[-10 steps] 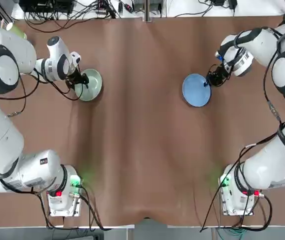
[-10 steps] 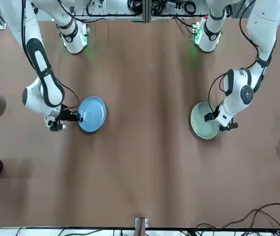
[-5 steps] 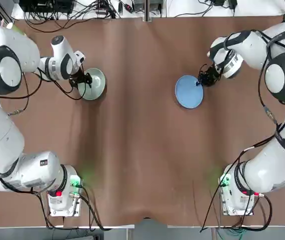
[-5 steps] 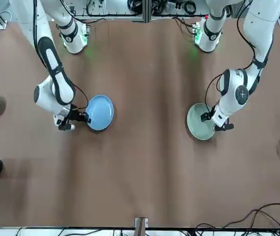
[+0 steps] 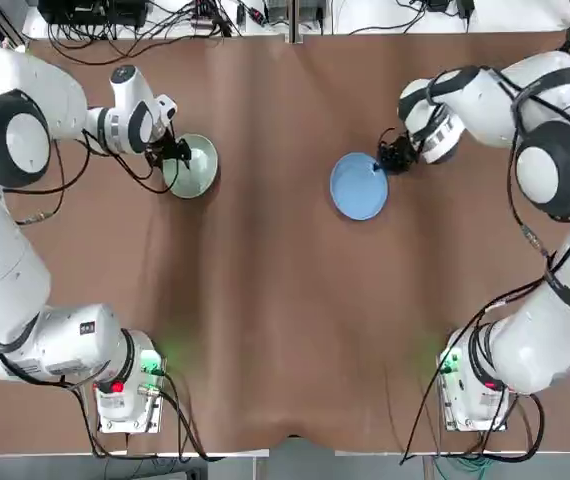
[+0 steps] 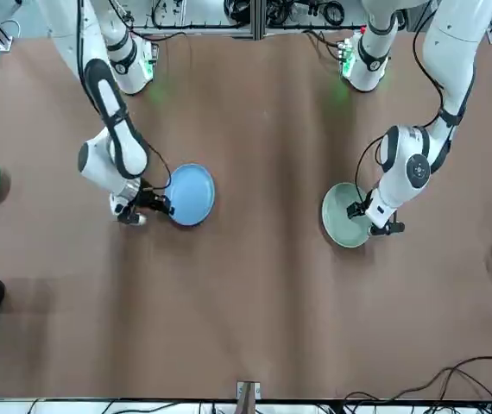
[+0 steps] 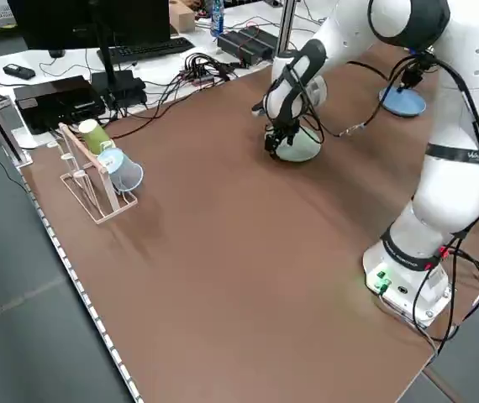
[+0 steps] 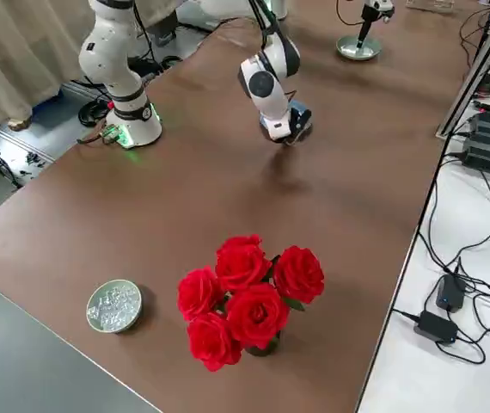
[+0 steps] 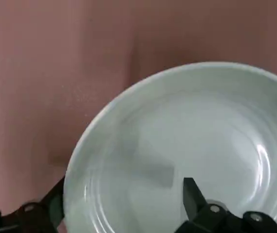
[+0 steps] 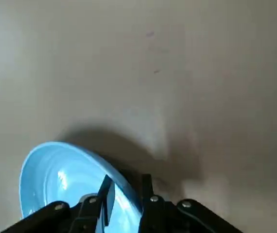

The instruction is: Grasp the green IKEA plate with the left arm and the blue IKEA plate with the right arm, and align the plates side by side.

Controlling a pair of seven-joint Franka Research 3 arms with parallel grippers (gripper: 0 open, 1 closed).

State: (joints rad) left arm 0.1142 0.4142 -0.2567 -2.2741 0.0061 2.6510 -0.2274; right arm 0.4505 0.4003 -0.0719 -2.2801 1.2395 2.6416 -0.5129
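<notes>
Pale-green glossy plate, left fingers wide astride rim, right fingers pinching blue plate

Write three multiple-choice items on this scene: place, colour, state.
1. Left fingers are at: A) the blue plate; B) the flowers; C) the green plate.
2. Flowers: A) white; B) red; C) yellow.
3. Right fingers: A) shut on the blue plate's rim; B) parked away from everything; C) shut on a cup.

1 C: the left wrist view shows one finger outside its rim, one inside.
2 B: red blooms in the right side view.
3 A: in the right wrist view the rim runs between them.
</notes>
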